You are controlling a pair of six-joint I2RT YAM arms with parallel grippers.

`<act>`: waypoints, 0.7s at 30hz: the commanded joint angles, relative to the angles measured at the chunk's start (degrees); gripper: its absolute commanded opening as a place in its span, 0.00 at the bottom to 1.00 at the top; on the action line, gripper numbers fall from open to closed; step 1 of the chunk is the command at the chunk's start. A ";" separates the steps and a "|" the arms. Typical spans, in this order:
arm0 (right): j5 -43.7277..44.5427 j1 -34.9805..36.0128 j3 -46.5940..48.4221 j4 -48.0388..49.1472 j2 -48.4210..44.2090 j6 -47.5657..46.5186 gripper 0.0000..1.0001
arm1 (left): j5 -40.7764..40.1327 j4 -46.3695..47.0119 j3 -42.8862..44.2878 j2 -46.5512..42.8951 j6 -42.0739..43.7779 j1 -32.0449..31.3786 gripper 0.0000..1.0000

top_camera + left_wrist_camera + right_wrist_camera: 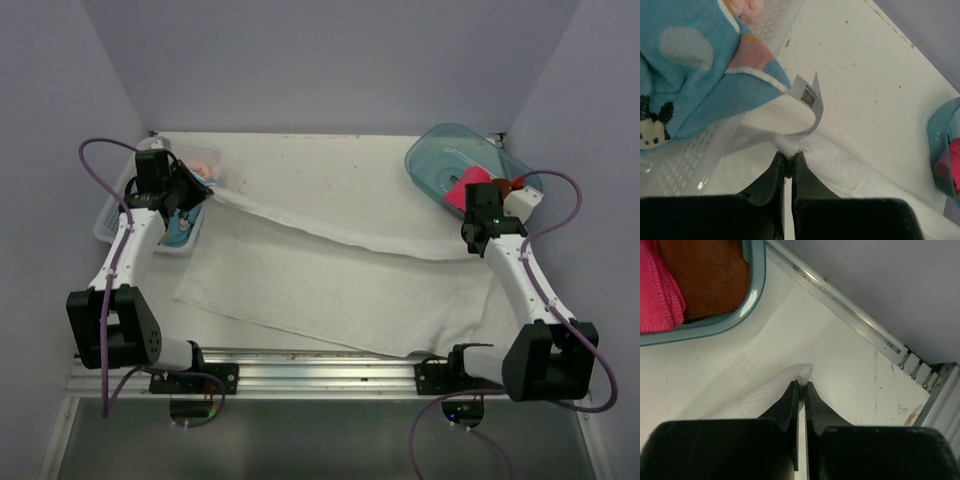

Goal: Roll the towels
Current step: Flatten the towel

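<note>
Table (330,160): white top, speckled. White towel (340,285): terry, spread flat, far edge raised as a ridge betw. both claws. One far corner is pinched in the left claw (788,156), jaws closed on it; opp. corner is nipped the same way in the right claw (802,385). Teal tub (757,290): clear plastic, rounded rim, ahead-left of right claw, holds hot pink towel (657,290) & brown towel (710,275). Brown is clear in R wrist view only. Lattice basket (680,165): white plastic, ahead-left of left claw, with light blue cartoon-print towel (690,75) draped over its rim. Printed tag (807,97): curled, just beyond left tips, L wrist view only.
</note>
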 commanded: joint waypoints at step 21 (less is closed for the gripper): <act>-16.40 -12.54 20.73 9.40 12.99 -4.34 0.00 | -0.07 3.47 26.49 21.36 0.98 -3.08 0.00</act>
